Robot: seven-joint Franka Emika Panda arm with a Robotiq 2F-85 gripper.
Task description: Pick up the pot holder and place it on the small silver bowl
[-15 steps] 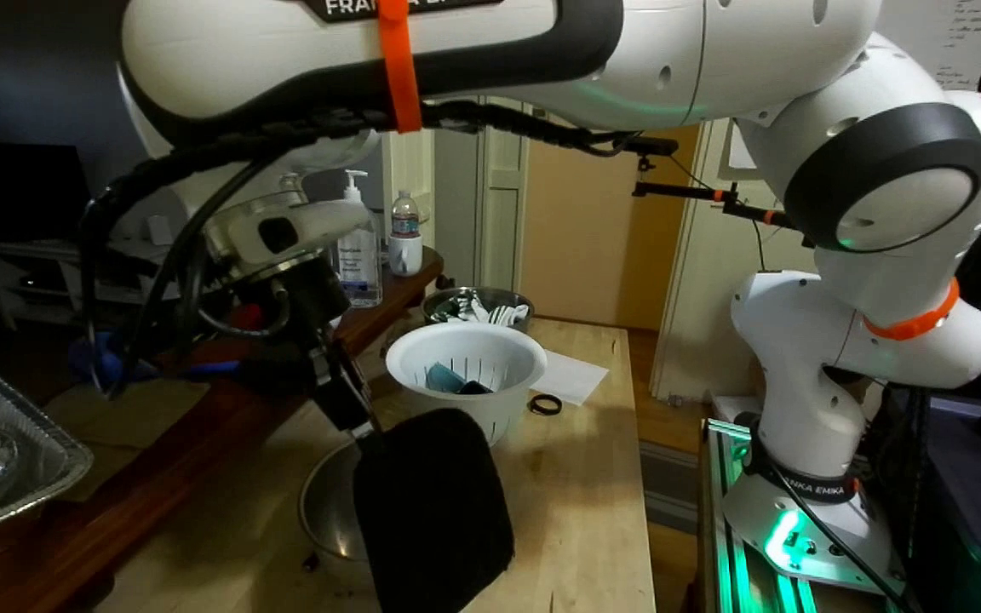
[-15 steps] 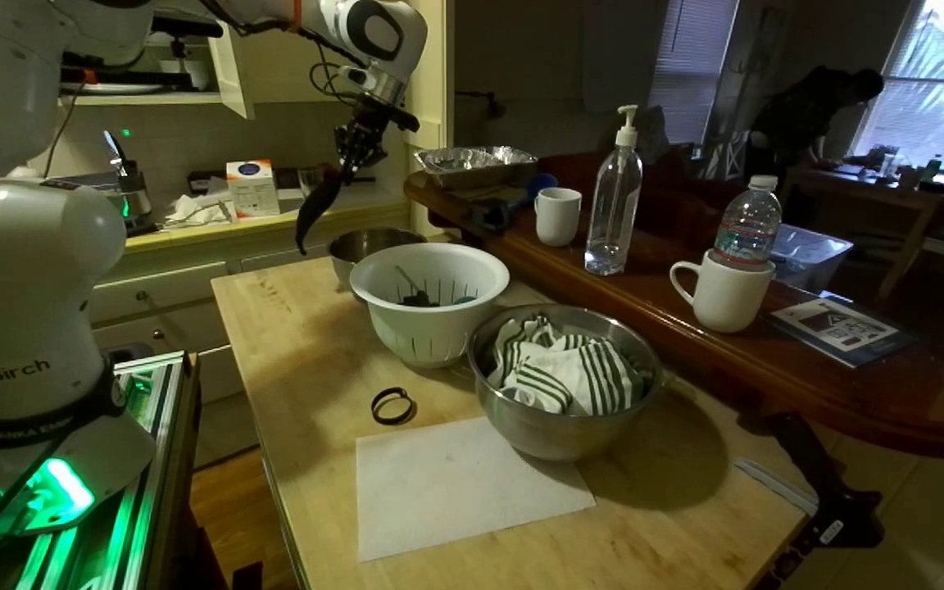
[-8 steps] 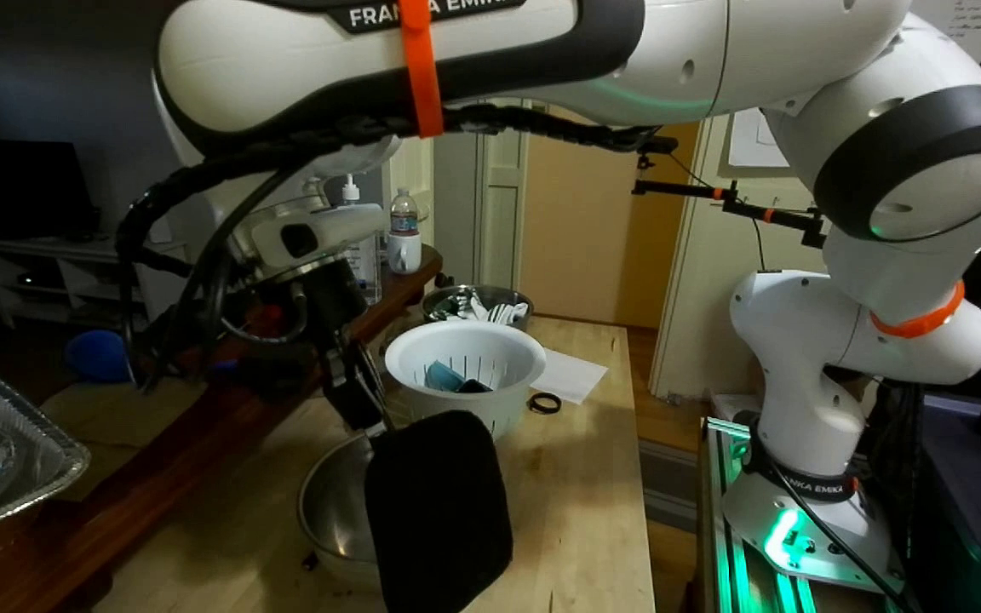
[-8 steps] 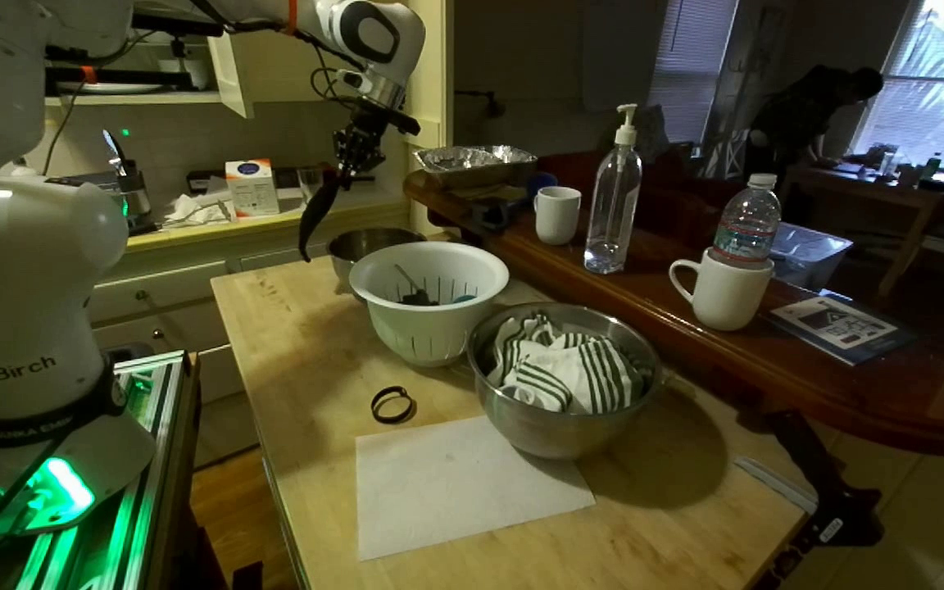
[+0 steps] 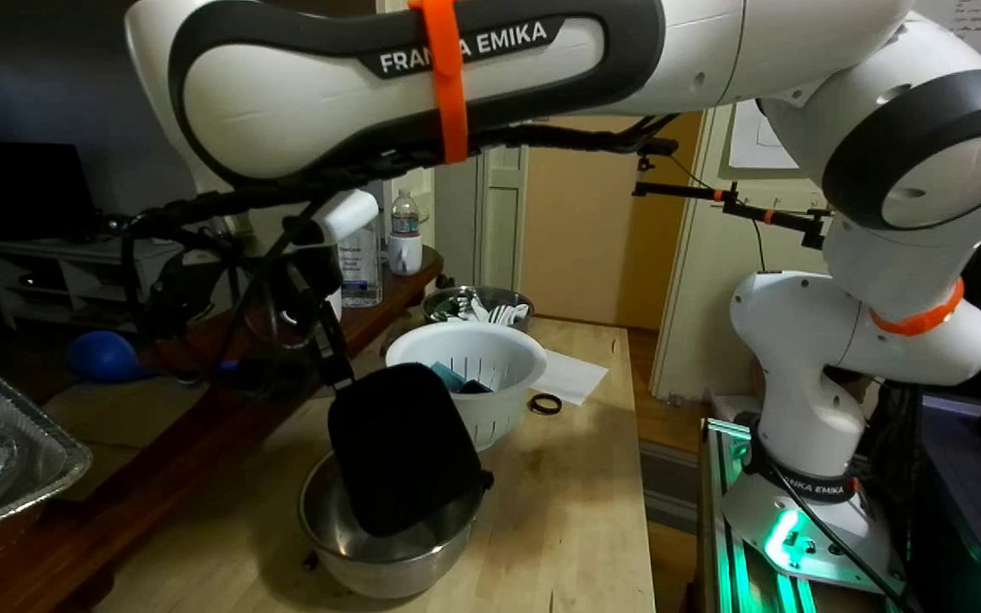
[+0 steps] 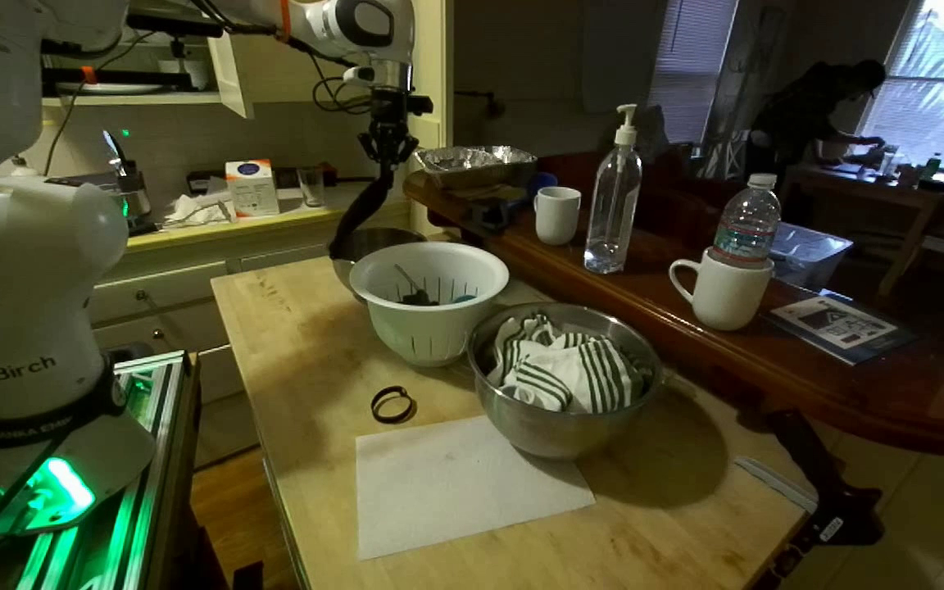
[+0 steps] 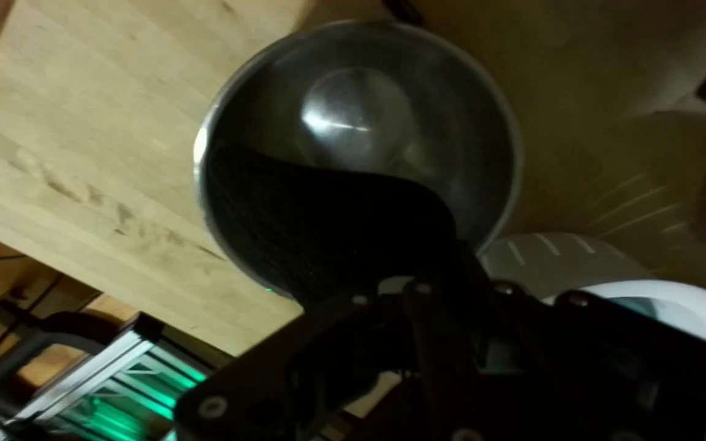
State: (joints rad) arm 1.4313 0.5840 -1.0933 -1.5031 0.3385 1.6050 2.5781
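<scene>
The pot holder [image 5: 405,447] is a dark floppy pad. It hangs slanted from my gripper [image 5: 341,379], which is shut on its upper end. It is over the small silver bowl [image 5: 388,566], with its lower end by the rim; I cannot tell whether it touches. In an exterior view the pot holder [image 6: 361,211] hangs under the gripper [image 6: 388,168], in front of the silver bowl [image 6: 344,274]. In the wrist view the pot holder [image 7: 328,226] covers the lower left part of the bowl [image 7: 353,116]. The fingertips [image 7: 445,288] are dark there.
A white colander [image 6: 423,328] stands close beside the silver bowl. A larger metal bowl [image 6: 562,434] with striped cloth, a paper sheet [image 6: 456,492] and a black ring [image 6: 392,406] are on the table. A wooden ledge holds a foil tray [image 5: 14,477] and a soap bottle [image 6: 613,205].
My gripper has carried the pot holder sideways, from beside the silver bowl to over it. The wrist has turned more upright. The bowl has not moved.
</scene>
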